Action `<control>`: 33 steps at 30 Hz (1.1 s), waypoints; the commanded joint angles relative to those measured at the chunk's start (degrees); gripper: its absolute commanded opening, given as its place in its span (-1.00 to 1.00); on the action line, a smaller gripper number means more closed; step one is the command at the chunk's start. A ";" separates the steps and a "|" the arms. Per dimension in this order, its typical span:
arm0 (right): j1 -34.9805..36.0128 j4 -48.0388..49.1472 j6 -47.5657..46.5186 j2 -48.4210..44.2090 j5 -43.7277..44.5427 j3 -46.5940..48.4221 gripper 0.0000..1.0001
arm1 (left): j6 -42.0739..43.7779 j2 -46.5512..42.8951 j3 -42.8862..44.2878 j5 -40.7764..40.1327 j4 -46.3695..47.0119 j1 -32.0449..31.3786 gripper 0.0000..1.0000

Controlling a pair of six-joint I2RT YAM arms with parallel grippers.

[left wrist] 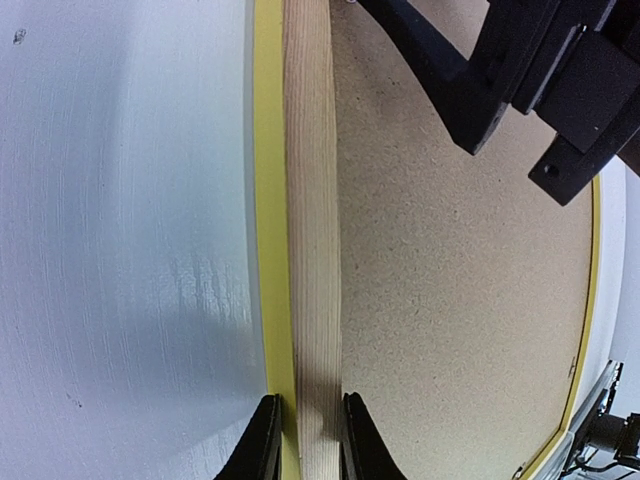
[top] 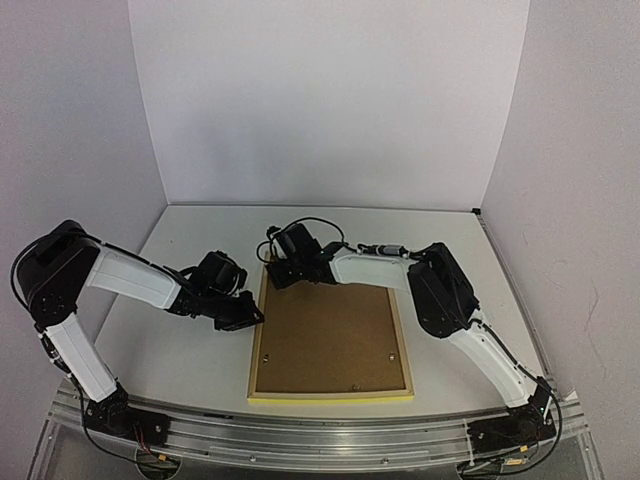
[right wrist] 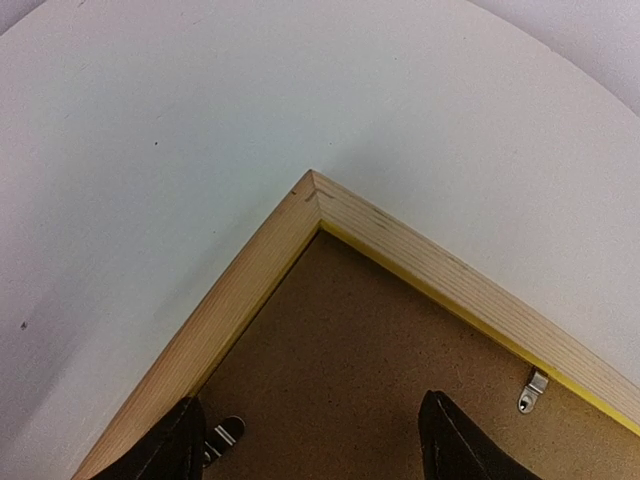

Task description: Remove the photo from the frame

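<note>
The frame (top: pixel 330 396) lies face down on the table, its pale wood back up and a yellow edge showing. A brown backing sheet (top: pixel 330 335) fills it, so the photo is hidden. My left gripper (top: pixel 255 318) is shut on the frame's left rail (left wrist: pixel 312 250), one finger on each side of the wood, as the left wrist view shows at the gripper (left wrist: pixel 308 440). My right gripper (top: pixel 283 272) hovers open over the far left corner (right wrist: pixel 320 205) of the frame. In the right wrist view this gripper (right wrist: pixel 315 450) has backing sheet (right wrist: pixel 350 350) and a metal tab between its fingers.
Small metal tabs (right wrist: pixel 533 390) sit on the inner edge of the frame, and one tab (right wrist: pixel 222 436) lies right by my right gripper's left fingertip. White walls close off the table at the back and sides. The arm bases stand on a rail (top: pixel 320 440) at the near edge.
</note>
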 commanded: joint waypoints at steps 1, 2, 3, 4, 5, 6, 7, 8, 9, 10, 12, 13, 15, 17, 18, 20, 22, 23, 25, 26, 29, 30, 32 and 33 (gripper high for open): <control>-2.27 -1.51 2.91 -1.76 -0.81 2.51 0.40 | -1.98 3.85 -1.02 4.26 -6.64 -2.05 -1.00; -2.25 -1.51 3.08 -2.50 -0.82 3.12 0.40 | -2.14 4.06 -0.64 4.15 -6.49 -2.05 -1.00; -2.28 -1.47 3.06 -3.69 -0.89 3.70 0.41 | -2.32 4.40 -0.31 3.91 -6.58 -2.06 -1.00; -2.29 -1.45 3.06 -4.91 -1.19 4.02 0.42 | -2.48 4.69 0.10 3.59 -6.72 -2.07 -1.00; -2.31 -1.45 3.03 -6.57 -1.81 3.88 0.44 | -2.63 4.93 0.51 3.20 -6.87 -2.09 -1.00; -2.31 -1.49 3.12 -8.56 -2.37 3.20 0.45 | -2.84 5.13 0.80 2.87 -6.90 -2.08 -1.00; -2.29 -1.48 3.56 -10.84 -2.70 1.96 0.46 | -3.07 5.26 1.00 2.62 -6.91 -2.06 -1.00; -2.30 -1.44 4.35 -13.62 -2.76 -0.09 0.47 | -3.48 5.30 0.96 2.42 -6.77 -2.05 -1.00; -2.33 -1.44 5.07 -16.37 -2.74 -2.42 0.49 | -3.85 5.27 0.88 2.19 -6.67 -2.05 -1.00; -2.34 -1.47 5.74 -19.29 -2.62 -5.10 0.49 | -4.11 5.22 0.82 1.91 -6.63 -2.05 -1.00; -2.32 -1.54 7.39 -25.65 -1.18 -12.05 0.51 | -4.68 5.10 0.97 1.13 -6.89 -2.05 -1.00; -2.35 -1.52 8.40 -29.25 0.18 -16.38 0.52 | -4.85 5.03 1.03 0.99 -6.91 -2.05 -1.00; -2.31 -1.59 11.81 -36.72 4.09 -26.99 0.52 | -5.13 4.87 1.21 0.74 -7.04 -2.05 -1.00; -2.35 -1.86 16.91 -45.43 6.96 -40.74 0.53 | -5.52 4.69 1.49 0.16 -7.51 -2.05 -1.00; -2.43 -2.28 19.33 -49.15 8.08 -45.68 0.53 | -5.63 4.59 1.51 0.00 -7.53 -2.07 -1.00; -3.14 -4.06 23.62 -55.57 8.74 -55.15 0.54 | -5.80 4.11 1.31 0.03 -7.06 -2.05 -1.00; -4.61 -7.44 27.21 -60.85 6.13 -61.34 0.53 | -5.25 3.30 1.22 0.76 -6.02 -2.05 -0.92; -5.57 -9.03 28.82 -62.98 4.42 -63.70 0.53 | -4.87 2.85 1.32 1.09 -5.77 -2.05 -0.83; -6.56 -10.02 30.67 -65.87 -1.07 -67.90 0.53 | -3.94 1.56 2.08 0.63 -6.51 -2.07 -0.43; -6.99 -10.35 31.17 -66.46 -3.77 -69.29 0.53 | -3.14 0.80 2.86 0.10 -7.16 -2.06 -0.21; -7.44 -11.60 31.60 -64.99 -8.15 -72.15 0.47 | -0.96 -2.53 5.17 -1.07 -8.20 -2.11 0.62; -7.74 -11.95 31.94 -64.07 -8.20 -72.71 0.44 | -0.22 -3.63 5.89 -1.26 -8.18 -2.14 0.77; -9.03 -12.57 33.49 -61.73 -8.06 -73.49 0.34 | 1.53 -5.17 8.13 -2.74 -9.02 -2.14 0.98; -9.54 -12.61 34.30 -60.85 -8.00 -73.89 0.31 | 2.25 -5.37 9.56 -4.33 -10.14 -2.10 0.99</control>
